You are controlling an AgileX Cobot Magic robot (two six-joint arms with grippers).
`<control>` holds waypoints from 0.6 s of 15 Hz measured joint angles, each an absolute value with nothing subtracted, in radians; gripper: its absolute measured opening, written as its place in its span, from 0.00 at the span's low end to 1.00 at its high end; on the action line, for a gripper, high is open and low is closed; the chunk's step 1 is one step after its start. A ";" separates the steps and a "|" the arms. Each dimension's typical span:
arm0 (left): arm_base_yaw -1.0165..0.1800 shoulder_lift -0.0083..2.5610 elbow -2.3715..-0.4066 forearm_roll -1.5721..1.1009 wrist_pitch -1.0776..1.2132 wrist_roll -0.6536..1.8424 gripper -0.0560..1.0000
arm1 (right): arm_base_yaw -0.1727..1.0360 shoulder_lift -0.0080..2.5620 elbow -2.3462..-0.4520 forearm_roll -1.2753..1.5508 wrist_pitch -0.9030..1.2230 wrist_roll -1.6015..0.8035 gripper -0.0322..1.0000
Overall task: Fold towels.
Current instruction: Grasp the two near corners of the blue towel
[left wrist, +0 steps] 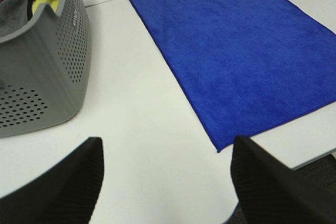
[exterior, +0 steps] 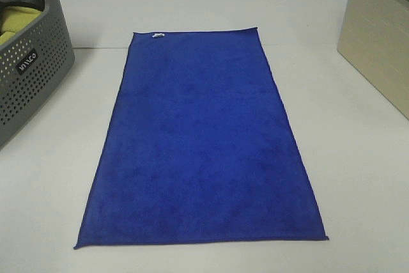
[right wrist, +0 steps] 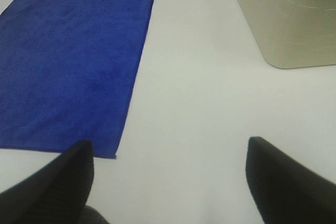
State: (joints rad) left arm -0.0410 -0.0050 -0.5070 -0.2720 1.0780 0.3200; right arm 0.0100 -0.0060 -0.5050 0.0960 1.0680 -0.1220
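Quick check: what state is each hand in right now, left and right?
Left hand: open, holding nothing.
Right hand: open, holding nothing.

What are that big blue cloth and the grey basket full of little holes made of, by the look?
The royal-blue rectangular towel looks like plush microfibre: soft matte nap with faint brushed shading, stitched edges. The grey perforated basket looks like moulded plastic: smooth satin wall with even rows of punched holes. Neither is certain.
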 joint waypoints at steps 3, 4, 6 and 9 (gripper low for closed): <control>-0.041 -0.005 -0.507 -0.272 1.078 0.320 0.68 | 0.010 -0.006 -0.505 0.096 1.068 -0.122 0.76; -0.041 -0.005 -0.507 -0.272 1.078 0.320 0.68 | 0.010 -0.006 -0.505 0.096 1.068 -0.122 0.76; -0.041 -0.005 -0.507 -0.272 1.078 0.320 0.68 | 0.010 -0.006 -0.505 0.096 1.068 -0.122 0.76; -0.041 -0.005 -0.507 -0.272 1.078 0.320 0.68 | 0.010 -0.006 -0.505 0.096 1.068 -0.122 0.76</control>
